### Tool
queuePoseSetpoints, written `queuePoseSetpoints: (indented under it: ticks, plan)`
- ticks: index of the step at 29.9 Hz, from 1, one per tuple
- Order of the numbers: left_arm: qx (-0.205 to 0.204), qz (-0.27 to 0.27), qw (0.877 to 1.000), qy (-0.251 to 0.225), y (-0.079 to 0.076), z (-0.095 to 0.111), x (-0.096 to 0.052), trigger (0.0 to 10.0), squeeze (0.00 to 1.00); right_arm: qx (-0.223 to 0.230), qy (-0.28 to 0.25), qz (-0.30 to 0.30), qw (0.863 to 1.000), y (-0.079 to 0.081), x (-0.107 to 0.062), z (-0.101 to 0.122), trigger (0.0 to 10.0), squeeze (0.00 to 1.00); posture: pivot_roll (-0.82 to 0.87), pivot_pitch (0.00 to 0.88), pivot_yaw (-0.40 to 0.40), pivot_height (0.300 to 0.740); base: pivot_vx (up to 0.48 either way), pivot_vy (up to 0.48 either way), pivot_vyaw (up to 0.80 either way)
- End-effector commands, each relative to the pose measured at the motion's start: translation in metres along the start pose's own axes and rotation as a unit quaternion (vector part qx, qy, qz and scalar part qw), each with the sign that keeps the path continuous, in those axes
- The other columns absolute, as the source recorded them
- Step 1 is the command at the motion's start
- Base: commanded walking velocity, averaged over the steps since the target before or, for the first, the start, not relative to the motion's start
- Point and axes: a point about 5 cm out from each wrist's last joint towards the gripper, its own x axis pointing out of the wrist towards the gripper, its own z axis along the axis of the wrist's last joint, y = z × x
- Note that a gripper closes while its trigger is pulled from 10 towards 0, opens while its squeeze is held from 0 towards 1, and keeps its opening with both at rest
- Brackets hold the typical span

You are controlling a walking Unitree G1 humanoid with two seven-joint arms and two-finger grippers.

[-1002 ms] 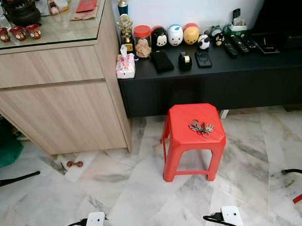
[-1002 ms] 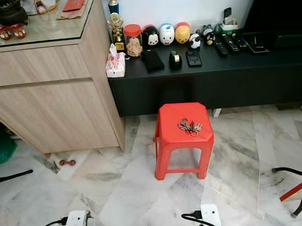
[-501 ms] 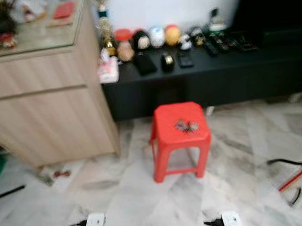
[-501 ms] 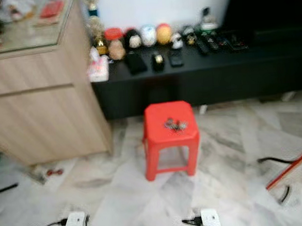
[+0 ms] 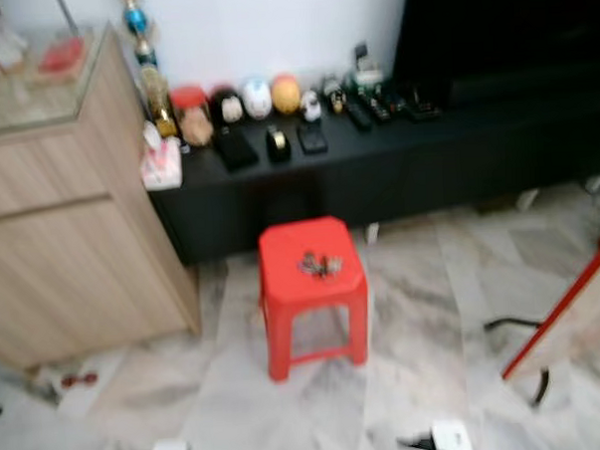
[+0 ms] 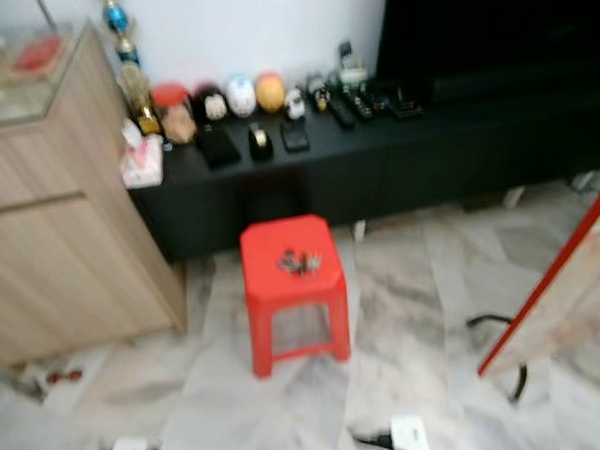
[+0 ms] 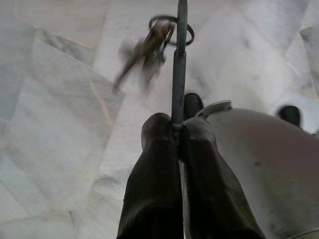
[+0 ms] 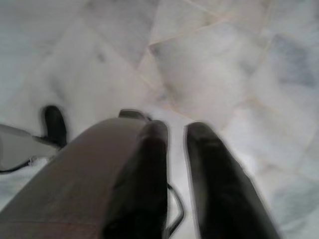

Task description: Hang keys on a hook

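1. Left gripper [image 7: 177, 124]: my two black fingers are clenched tight on a thin grey rod [image 7: 177, 79], which runs straight out from between the tips.
2. Near the far end of that rod there is a bunch of keys [image 7: 149, 47]. Its ring looks looped round the rod and the keys dangle to one side, smeared by blur over the pale marble floor [image 7: 60, 124].
3. Right gripper [image 8: 172, 132]: the fingers are parted by a narrow gap with nothing between them, pointing down at the marble.
4. Head view, soft and blurry: a red plastic stool [image 5: 281, 251] stands on the marble in front of me.
5. On the stool's seat, towards its right side, lies a small cluster of keys [image 5: 320, 265].
6. Behind the stool runs a long black low cabinet [image 5: 396, 151] against the white wall.
7. On top of it sits a row of round figurines [image 5: 258, 97], with darker small objects in front and to the right, too blurred to name.
8. To the left, a light wooden cabinet [image 5: 62, 245] butts against the black one.
9. Far right, a red-edged board [image 5: 573, 313] leans at a slant.
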Motion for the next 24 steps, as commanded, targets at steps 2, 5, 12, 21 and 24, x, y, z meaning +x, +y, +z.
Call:
queuePoseSetpoints:
  ticks: [2,5,12,21,24]
  plan:
    - [0.002,-0.012,1.000,-0.001,-0.0048,-0.0014,0.0002,10.0,0.00,0.005,0.007,-0.009,1.000,-0.0065,-0.0008,-0.0044,10.0,0.00,-0.12,0.024,0.021,0.740,0.000,-0.358,0.00]
    - [0.002,-0.012,1.000,-0.001,-0.0034,-0.0029,-0.0003,10.0,0.00,0.005,0.007,-0.008,1.000,-0.0064,-0.0008,-0.0047,10.0,0.00,-0.12,0.021,0.022,0.740,0.000,-0.360,0.00]
    - [0.003,-0.015,1.000,-0.002,-0.0040,-0.0018,-0.0001,10.0,0.00,0.005,0.007,-0.008,1.000,-0.0063,-0.0008,-0.0043,10.0,0.00,-0.12,0.027,0.022,0.740,0.000,-0.358,0.00]
    - [0.002,-0.017,1.000,-0.002,-0.0041,-0.0011,0.0001,10.0,0.00,0.011,0.003,-0.008,1.000,-0.0065,-0.0004,-0.0012,10.0,0.00,-0.12,0.069,0.023,0.740,0.000,-0.360,0.00]
    - [0.003,-0.017,1.000,0.000,-0.0043,-0.0009,0.0002,10.0,0.00,0.013,0.003,-0.010,1.000,-0.0074,-0.0004,-0.0006,10.0,0.00,-0.12,0.081,0.024,0.740,0.000,-0.359,0.00]
